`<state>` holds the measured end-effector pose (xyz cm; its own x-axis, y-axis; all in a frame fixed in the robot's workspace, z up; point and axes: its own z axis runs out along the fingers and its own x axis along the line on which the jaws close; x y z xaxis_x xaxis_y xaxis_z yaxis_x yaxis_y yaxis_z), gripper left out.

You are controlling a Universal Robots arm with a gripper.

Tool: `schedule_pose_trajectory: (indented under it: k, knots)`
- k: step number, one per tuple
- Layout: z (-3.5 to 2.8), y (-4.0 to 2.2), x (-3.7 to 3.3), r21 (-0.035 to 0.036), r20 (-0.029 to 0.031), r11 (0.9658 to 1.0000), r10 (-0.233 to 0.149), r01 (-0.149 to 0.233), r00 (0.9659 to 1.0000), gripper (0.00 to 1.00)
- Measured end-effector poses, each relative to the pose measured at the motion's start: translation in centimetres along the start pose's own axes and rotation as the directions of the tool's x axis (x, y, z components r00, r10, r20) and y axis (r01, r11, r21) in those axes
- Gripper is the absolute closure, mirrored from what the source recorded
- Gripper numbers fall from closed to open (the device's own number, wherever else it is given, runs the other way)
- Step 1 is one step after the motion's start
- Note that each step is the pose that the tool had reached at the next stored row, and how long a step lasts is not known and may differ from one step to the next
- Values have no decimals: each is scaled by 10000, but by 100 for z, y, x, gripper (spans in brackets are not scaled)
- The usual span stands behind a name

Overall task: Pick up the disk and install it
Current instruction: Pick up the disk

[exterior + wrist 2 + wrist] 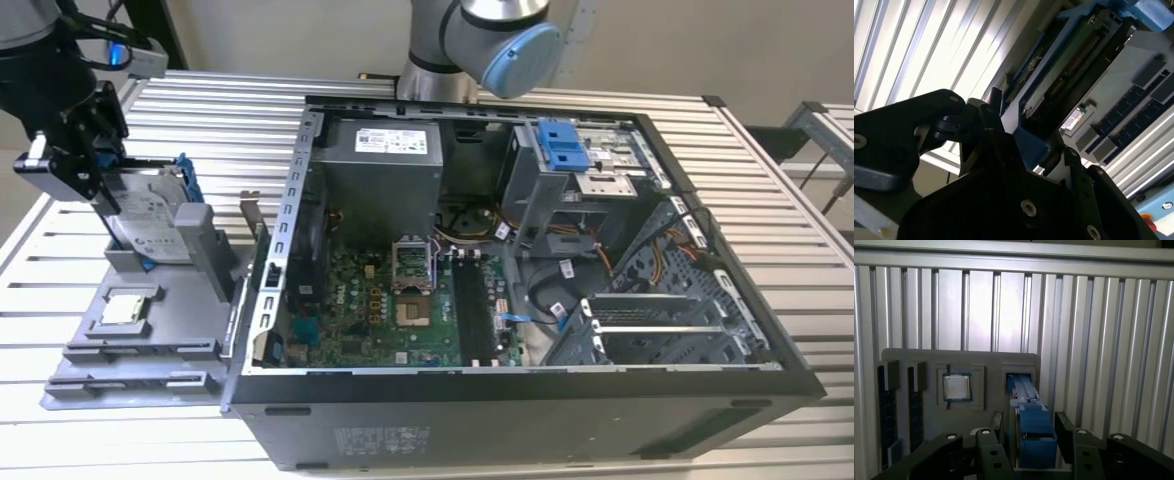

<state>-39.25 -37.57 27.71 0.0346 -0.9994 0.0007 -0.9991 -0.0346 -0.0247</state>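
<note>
- In the exterior view, the black robot gripper [104, 190] is down at the flat silver-grey hard disk with a white label and thin blue plastic frame [147, 225], which stands on edge in a slot of the grey plastic parts tray [94, 375] on the ribbed metal table [160, 110]
- A small square silver chip [127, 308] lies in a tray pocket just beside the disk; the open black computer case [534, 395] sits next to the tray, to the exterior view's right
- In the second wrist view, the gripper [1034, 124] straddles the disk [1069, 65] at its blue end, above the tray [1149, 100]
- In the first wrist view, the gripper [1030, 427] brackets the disk [1026, 390], near the chip [957, 387] on the tray [989, 360]; I cannot tell whether it pinches the disk or only sits astride it
</note>
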Motion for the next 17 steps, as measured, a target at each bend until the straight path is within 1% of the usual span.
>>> schedule_pose_trajectory:
  k: [17]
  knots:
    - [7, 0, 0, 2, 1, 10000, 0, 0, 10000, 0]
